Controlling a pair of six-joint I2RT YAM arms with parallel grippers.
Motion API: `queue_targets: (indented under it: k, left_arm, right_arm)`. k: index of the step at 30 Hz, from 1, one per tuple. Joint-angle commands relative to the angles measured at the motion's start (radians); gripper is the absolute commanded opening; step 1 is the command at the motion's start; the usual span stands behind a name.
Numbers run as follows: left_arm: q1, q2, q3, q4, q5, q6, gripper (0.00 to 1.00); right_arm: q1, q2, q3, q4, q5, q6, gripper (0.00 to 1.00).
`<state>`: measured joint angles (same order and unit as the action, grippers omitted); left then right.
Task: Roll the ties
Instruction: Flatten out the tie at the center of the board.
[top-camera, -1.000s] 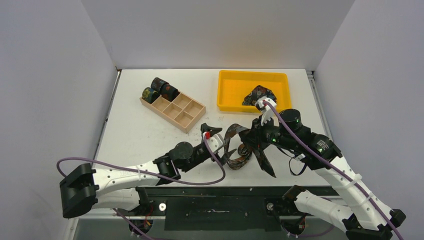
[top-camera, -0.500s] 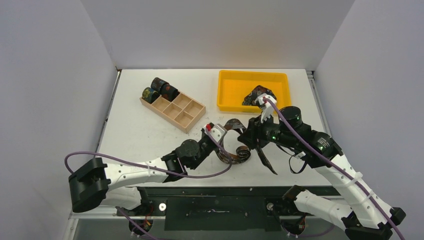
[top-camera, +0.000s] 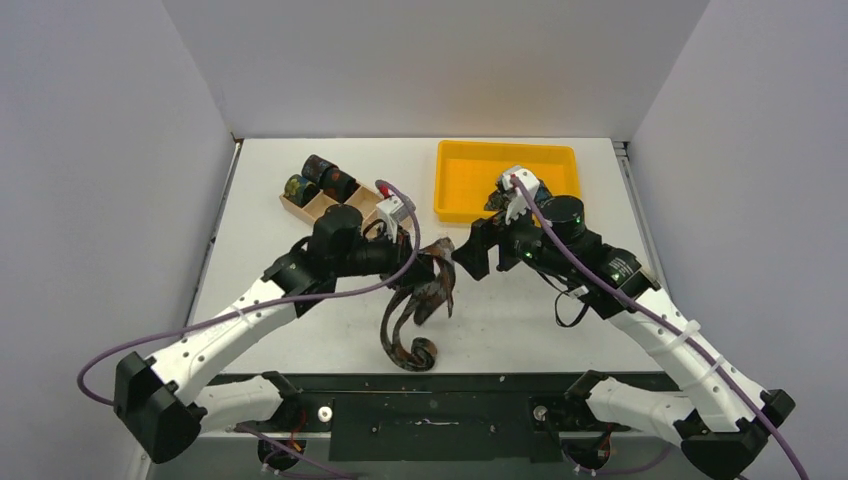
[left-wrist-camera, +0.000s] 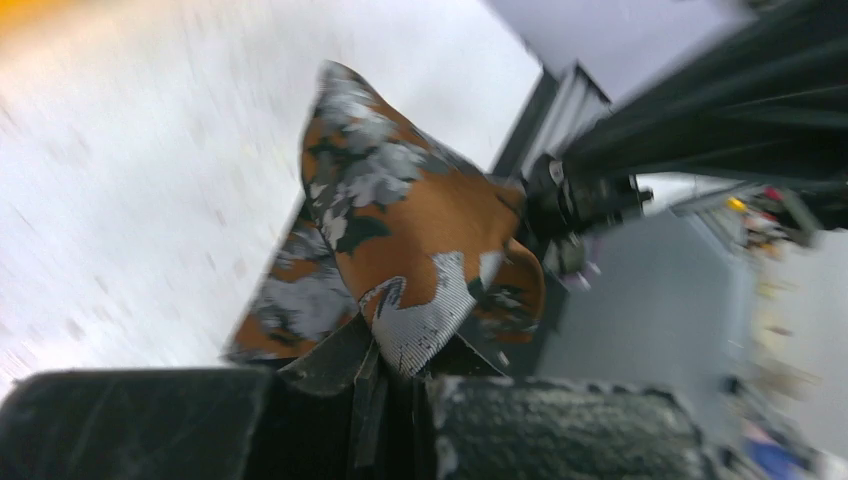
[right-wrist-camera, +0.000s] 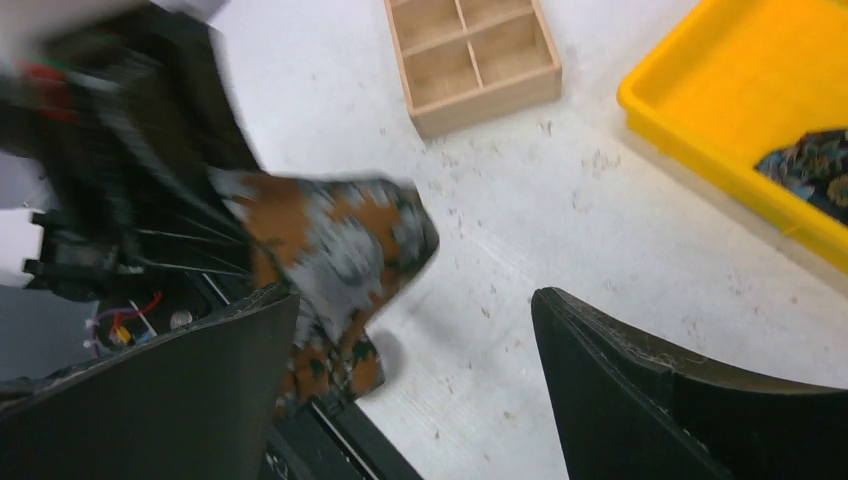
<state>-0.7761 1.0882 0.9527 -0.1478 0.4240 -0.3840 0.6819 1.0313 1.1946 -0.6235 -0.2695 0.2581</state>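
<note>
Left pincer (left-wrist-camera: 395, 400) is pressed together on one end of a brown-rust patterned tie (left-wrist-camera: 410, 230), holding it above the middle of the surface (top-camera: 280, 270). The strip hangs down in loose folds, and its lower end lies curled on the surface close to the near edge. Right pincer (right-wrist-camera: 412, 310) is spread wide and empty, just right of the hanging strip and not touching it. Assessment: the fabric is light, limp and probably slick, so it is likely to sag, twist and unroll unless kept taut. The better hold looks to be across the flat width close to an end, with the second pincer taking the strip lower down. Rolled ties (top-camera: 322, 180) sit at the far-left end of a wooden box (right-wrist-camera: 490, 100), to the far left. A yellow tray (top-camera: 460, 180) at far right holds another tie (right-wrist-camera: 810, 170). Both stand apart from the hanging strip; the likeliest obstruction is the two arms crowding each other.
</note>
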Motion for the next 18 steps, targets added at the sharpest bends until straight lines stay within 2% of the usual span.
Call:
queue_targets:
  k: [1, 5, 10, 11, 13, 18]
  left_arm:
    - [0.132, 0.146, 0.043, -0.372, 0.350, -0.203, 0.00]
    - [0.247, 0.236, 0.013, -0.271, 0.406, -0.368, 0.00]
    - [0.257, 0.287, 0.087, -0.150, 0.369, -0.482, 0.00]
    - [0.258, 0.294, 0.111, -0.156, 0.353, -0.487, 0.00]
    - [0.258, 0.314, 0.181, -0.235, 0.299, -0.438, 0.00]
    - [0.257, 0.337, 0.353, -0.464, 0.186, -0.321, 0.00]
  right_arm:
    - [-0.004, -0.110, -0.041, 0.258, 0.007, 0.041, 0.90]
    - [-0.007, -0.203, -0.165, 0.338, 0.054, 0.072, 0.90]
    - [-0.004, -0.237, -0.350, 0.437, -0.004, 0.165, 0.97]
    - [0.000, -0.232, -0.388, 0.467, -0.027, 0.192, 0.91]
    - [0.023, -0.222, -0.457, 0.525, -0.051, 0.231, 0.85]
    - [0.174, -0.179, -0.525, 0.676, 0.058, 0.267, 0.79]
